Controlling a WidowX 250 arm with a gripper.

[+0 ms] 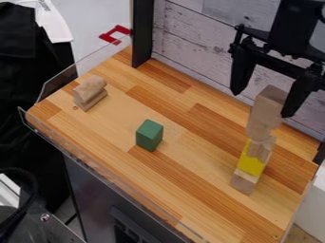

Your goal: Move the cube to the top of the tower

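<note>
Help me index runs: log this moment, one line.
End effector: open, at tower top | Green cube: on tabletop, not on tower

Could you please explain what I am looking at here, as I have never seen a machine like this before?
The black machine coming in from the top edge is a robot arm, and its gripper is a two-fingered hand. There is one picture, from a fixed camera looking down at a slant on a wooden table. On it are a green cube, a wooden block and a tower of wooden pieces with a yellow block in it. The fingers are spread around the tower's top, with a gap visible on one side, so nothing appears to be held.
</note>
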